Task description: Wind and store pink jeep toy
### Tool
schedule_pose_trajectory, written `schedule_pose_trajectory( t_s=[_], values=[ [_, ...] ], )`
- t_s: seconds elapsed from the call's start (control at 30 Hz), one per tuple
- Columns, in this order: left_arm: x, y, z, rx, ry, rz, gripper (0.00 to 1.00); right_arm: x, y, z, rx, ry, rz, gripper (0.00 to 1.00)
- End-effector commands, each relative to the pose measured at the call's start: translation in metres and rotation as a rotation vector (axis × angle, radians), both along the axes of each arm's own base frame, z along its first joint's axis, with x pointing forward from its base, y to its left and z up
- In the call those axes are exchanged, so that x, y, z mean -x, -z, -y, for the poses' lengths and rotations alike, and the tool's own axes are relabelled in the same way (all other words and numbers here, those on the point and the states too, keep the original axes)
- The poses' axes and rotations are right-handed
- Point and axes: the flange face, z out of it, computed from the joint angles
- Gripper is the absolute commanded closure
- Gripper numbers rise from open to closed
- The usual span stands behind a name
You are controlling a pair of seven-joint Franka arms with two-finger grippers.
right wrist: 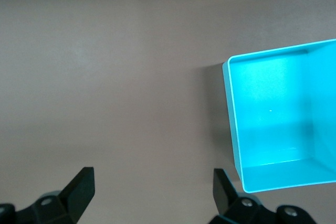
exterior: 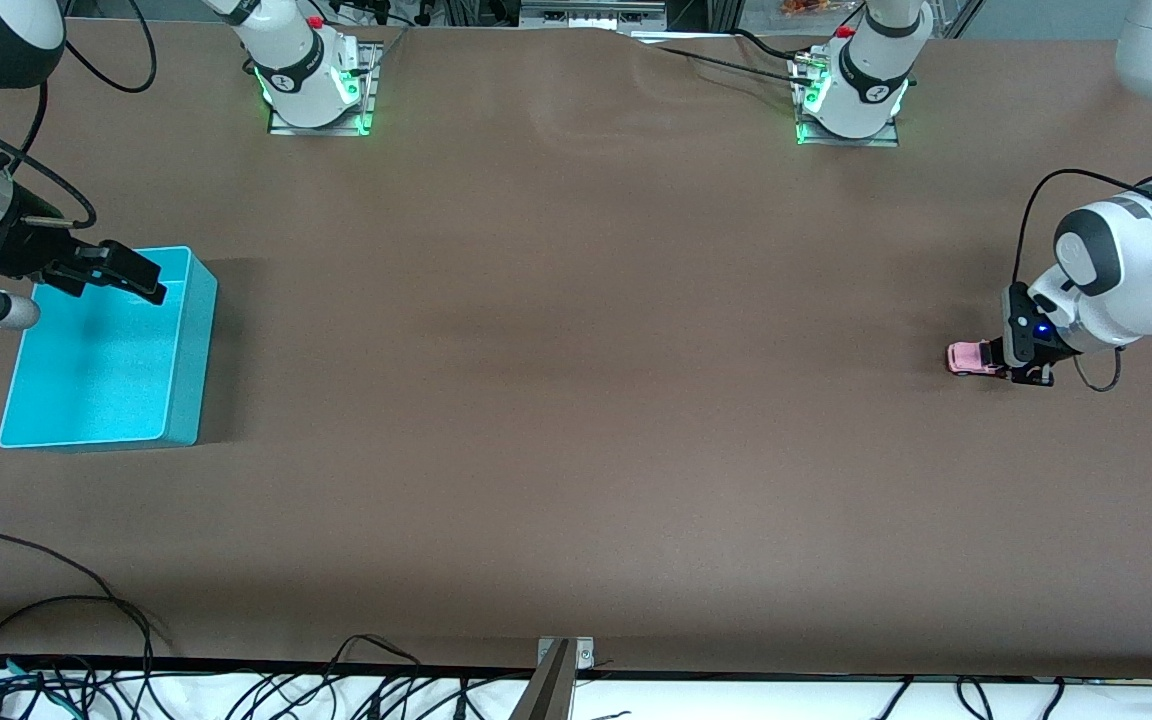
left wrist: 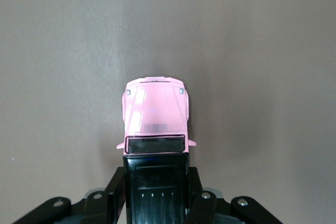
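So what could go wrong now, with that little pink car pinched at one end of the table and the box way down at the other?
The left gripper holds only the pink jeep toy by its roof end, so it might twist or slip free. The turquoise bin sits at the right arm's end of the table, a long carry. The right gripper, open over the bin, could get in the way.

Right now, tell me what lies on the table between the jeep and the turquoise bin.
Nothing: the front view shows bare brown table between the pink jeep toy, clamped by the left gripper, and the turquoise bin.
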Motion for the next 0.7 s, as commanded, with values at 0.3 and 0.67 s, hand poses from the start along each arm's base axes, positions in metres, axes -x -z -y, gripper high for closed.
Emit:
schedule_pose_trajectory(
  t_s=[0.3,0.67],
  values=[
    [-0.023,-0.01,-0.004,0.005,0.026,0.035,0.0,0.007,0.018,0.003,0.013,0.019,-0.007,0.0],
    [-0.059,-0.078,0.014,0.008,0.07,0.065,0.0,0.008,0.021,0.006,0.015,0.024,-0.01,0.0]
  ],
)
